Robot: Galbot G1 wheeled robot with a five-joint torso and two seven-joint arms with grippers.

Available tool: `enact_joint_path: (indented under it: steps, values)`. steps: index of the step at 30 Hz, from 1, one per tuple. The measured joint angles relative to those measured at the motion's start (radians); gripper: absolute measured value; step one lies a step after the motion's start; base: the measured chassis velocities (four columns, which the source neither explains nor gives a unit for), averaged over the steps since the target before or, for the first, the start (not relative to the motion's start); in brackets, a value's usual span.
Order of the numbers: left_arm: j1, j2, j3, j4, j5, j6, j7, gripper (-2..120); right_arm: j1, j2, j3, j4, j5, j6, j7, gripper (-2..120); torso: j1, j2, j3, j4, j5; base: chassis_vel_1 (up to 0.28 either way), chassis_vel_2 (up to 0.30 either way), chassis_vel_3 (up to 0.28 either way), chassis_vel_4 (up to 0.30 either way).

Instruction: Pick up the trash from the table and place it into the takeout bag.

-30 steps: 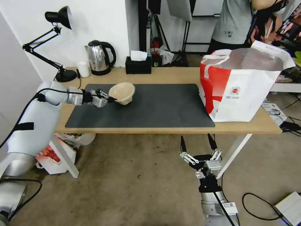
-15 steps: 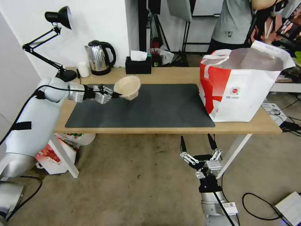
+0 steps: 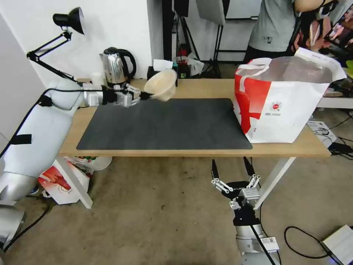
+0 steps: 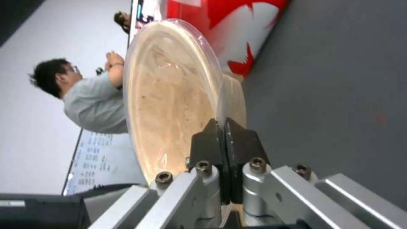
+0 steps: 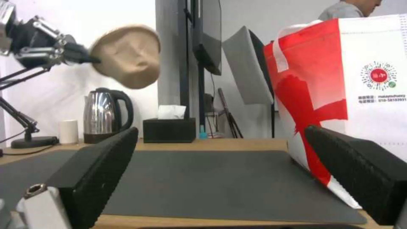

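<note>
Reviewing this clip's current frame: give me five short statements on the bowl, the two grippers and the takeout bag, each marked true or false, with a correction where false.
1. The left gripper is shut on the rim of the beige clear-lidded bowl. True.
2. The bowl rests flat on the dark grey mat. False: it is held in the air, tilted on its side, above the mat's far edge.
3. The right gripper is open and hangs below the table edge. True.
4. The takeout bag lies collapsed on the floor. False: it stands upright and open on the table's right end.
5. The right gripper holds the bag's handle. False: it holds nothing.
</note>
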Motion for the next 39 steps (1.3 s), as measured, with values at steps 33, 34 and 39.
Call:
enact_joint_path:
  steps: [33, 34, 39]
  values:
    - [-0.329, -0.184, 0.213, 0.141, -0.036, 0.028, -0.002, 0, 0.0, 0.0, 0.0, 0.0, 0.0, 0.0, 0.0, 100, 0.0, 0.0, 0.0, 0.0001, -0.0001, 0.0, 0.0, 0.0, 0.0]
    - [-0.342, -0.191, 0.222, 0.148, -0.035, 0.028, -0.002, 0, 0.0, 0.0, 0.0, 0.0, 0.0, 0.0, 0.0, 100, 0.0, 0.0, 0.0, 0.0001, 0.0, 0.0, 0.0, 0.0, 0.0]
    - [-0.393, -0.224, 0.253, 0.174, -0.035, 0.029, -0.002, 0, 0.0, 0.0, 0.0, 0.0, 0.0, 0.0, 0.0, 100, 0.0, 0.0, 0.0, 0.0001, -0.0001, 0.0, 0.0, 0.0, 0.0]
